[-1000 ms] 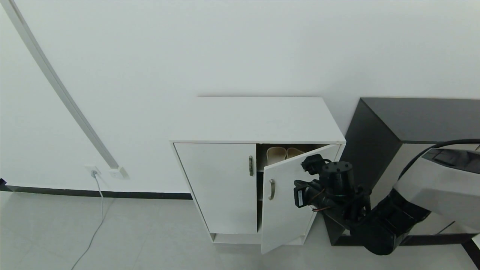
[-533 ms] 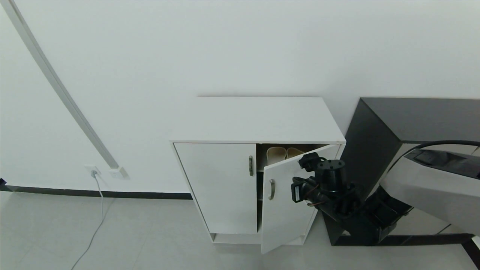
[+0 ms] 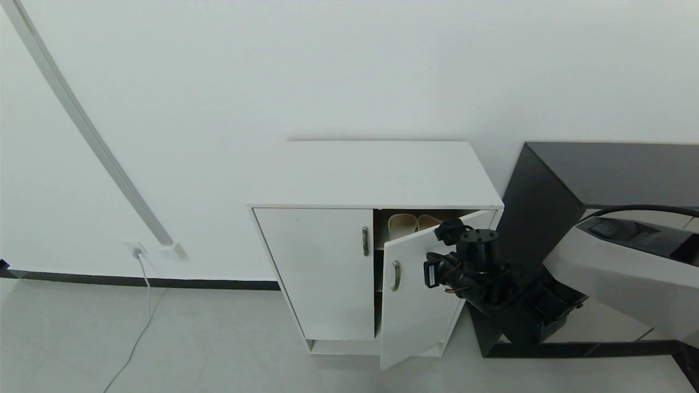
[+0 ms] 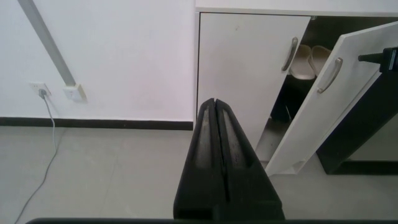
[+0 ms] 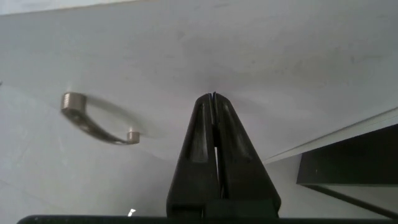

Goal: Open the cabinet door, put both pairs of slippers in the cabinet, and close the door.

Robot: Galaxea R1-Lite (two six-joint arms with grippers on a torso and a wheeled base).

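Right gripper (image 5: pixel 214 99) is pinched shut, nothing in it. Tip sits right at the outer face of the half-open right door (image 3: pixel 415 311) of the white wooden cabinet (image 3: pixel 382 174), beside the curved metal handle (image 5: pixel 99 118). Prob set there to shove the door closed. One pair of beige slippers (image 3: pixel 415 222) sits up top inside. Left gripper (image 4: pixel 214 106) is also closed & empty, and hangs well apart, out of the door's way imo.

White plain two-door wooden cabinet (image 3: pixel 377 174); grey metal bow handle (image 3: pixel 395 275); pale beige rubber slippers (image 3: pixel 402 224); glossy black boxy side unit (image 3: pixel 546 188); light grey tiled floor (image 3: pixel 218 338); black skirting strip (image 3: pixel 164 283).
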